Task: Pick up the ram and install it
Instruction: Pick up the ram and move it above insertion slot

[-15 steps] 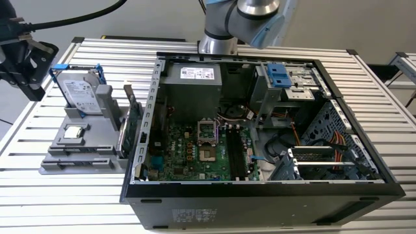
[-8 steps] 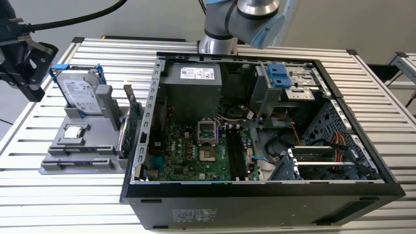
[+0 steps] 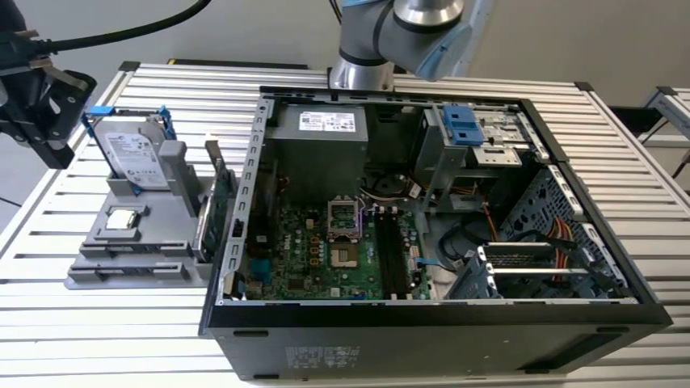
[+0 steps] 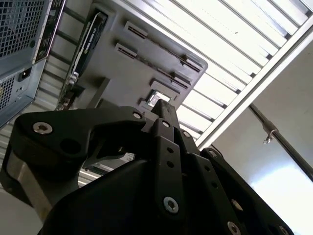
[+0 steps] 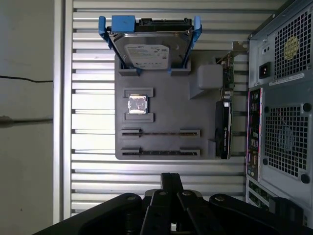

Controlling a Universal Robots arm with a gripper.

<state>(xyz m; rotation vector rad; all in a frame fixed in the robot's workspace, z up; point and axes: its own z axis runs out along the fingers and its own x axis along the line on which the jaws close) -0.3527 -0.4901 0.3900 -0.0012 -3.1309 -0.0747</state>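
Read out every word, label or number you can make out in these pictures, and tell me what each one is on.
Nothing can be read; every print is too small or blurred.
Hard drive: pale label, unreadable.
Power supply: white sticker, unreadable.
Computer case: pale print on its near outer wall, unreadable.
Graphics card: green mark, unreadable.
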